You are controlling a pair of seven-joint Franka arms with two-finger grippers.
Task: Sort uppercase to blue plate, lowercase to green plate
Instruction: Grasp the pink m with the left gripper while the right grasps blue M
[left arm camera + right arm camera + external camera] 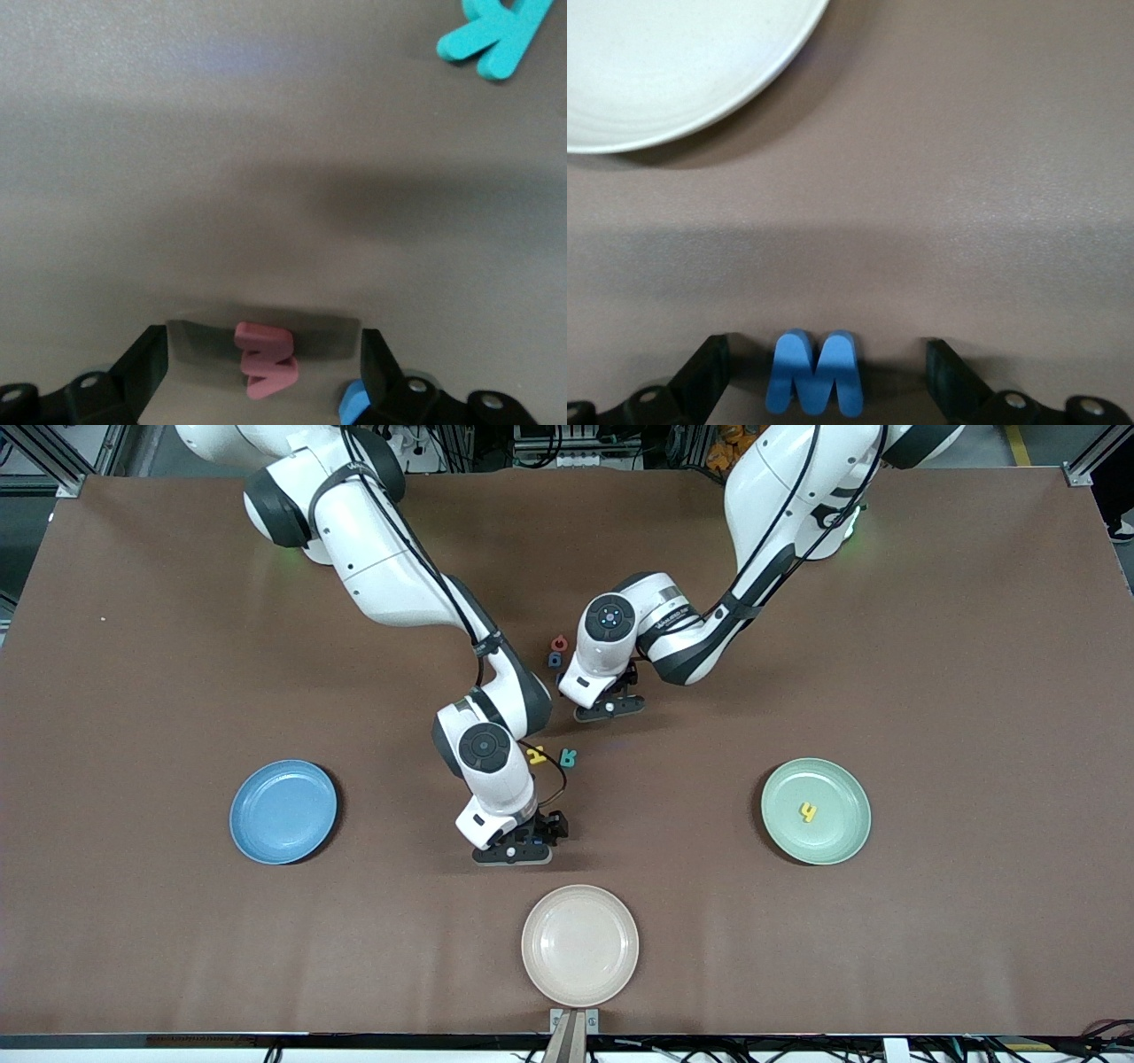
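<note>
My left gripper (611,708) (263,345) is low over the table, open, with the red lowercase w (266,360) lying between its fingers untouched. A blue letter (353,404) peeks out beside one finger, mostly hidden. My right gripper (514,856) (827,352) is open around the blue uppercase M (815,374), just farther from the camera than the cream plate. Red G (558,642) and blue g (555,659) lie beside the left hand. Yellow H (535,756) and teal R (569,758) (496,35) lie between the grippers. The green plate (837,841) holds the yellow h (807,811). The blue plate (283,811) is bare.
A cream plate (580,945) (673,71) sits at the table's front edge, close to the right gripper. Both arms reach into the table's middle, their hands close together.
</note>
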